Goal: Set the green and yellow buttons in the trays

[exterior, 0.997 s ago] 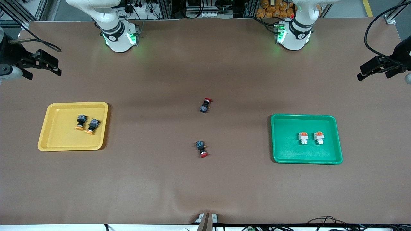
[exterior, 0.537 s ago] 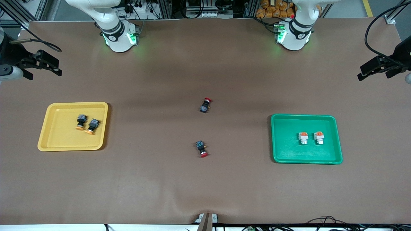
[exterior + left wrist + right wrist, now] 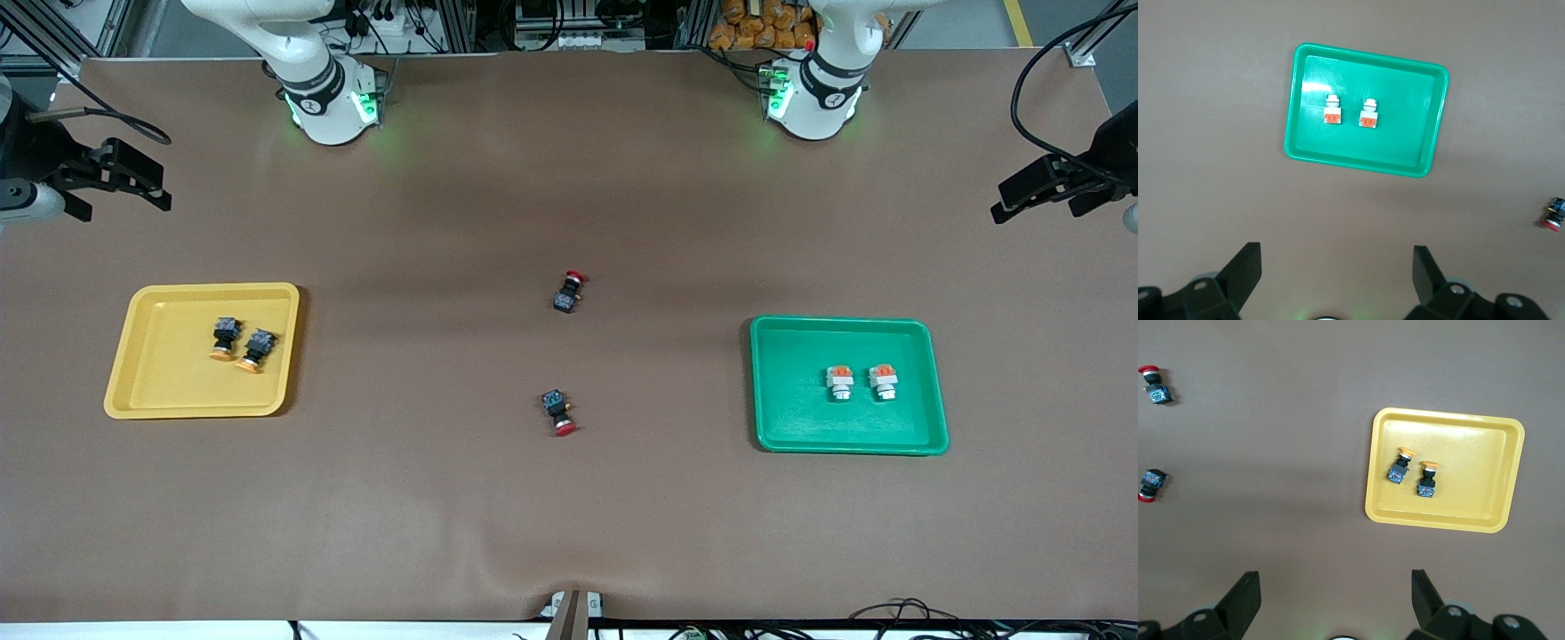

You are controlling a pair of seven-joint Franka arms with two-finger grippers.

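Yellow-capped buttons [image 3: 239, 344] lie lengthwise, caps seemingly toward the front camera.

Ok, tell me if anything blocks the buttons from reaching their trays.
Nothing does: both yellow buttons already lie in the yellow tray, both green buttons in the green tray. The left gripper and right gripper wait open, up at the table's ends, holding nothing.

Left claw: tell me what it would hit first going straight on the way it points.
Probably bare table. The left claw, open and empty, points down short of the green tray; depth is hard to judge.
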